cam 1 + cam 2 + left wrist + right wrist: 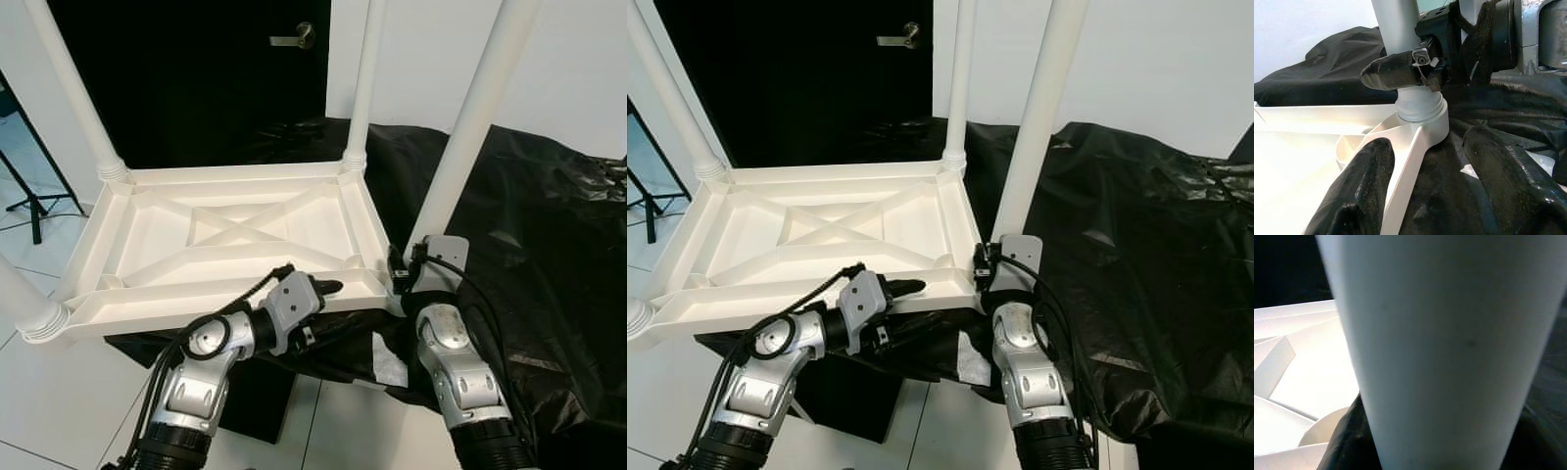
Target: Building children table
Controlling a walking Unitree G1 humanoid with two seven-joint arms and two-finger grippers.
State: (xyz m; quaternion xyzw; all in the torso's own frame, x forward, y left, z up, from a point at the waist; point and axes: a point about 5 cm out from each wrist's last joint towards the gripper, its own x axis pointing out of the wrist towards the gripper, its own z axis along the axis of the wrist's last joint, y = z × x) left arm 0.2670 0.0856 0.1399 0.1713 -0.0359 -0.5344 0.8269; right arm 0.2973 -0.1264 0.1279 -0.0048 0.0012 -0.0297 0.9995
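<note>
A white plastic children's table (pixel 235 230) lies upside down with its white legs pointing up. My right gripper (pixel 405 266) is shut on the base of the near right leg (pixel 470 127), where it meets the corner socket (pixel 1422 105). That leg (pixel 1440 342) rises close before the right wrist camera. My left gripper (pixel 328 287) reaches along the near rim (pixel 196 304) toward that corner. In the left wrist view its fingers (pixel 1359 191) stand open, one on each side of the rim, with a right-gripper finger (pixel 1393 72) wrapped across the leg.
Black plastic sheeting (pixel 529 225) covers the ground under and to the right of the table. A black door with a metal handle (pixel 294 37) stands behind. A tripod stand (pixel 34 201) is at far left. White tiled floor (pixel 59 392) lies in front, with a dark box (pixel 260 397) under the rim.
</note>
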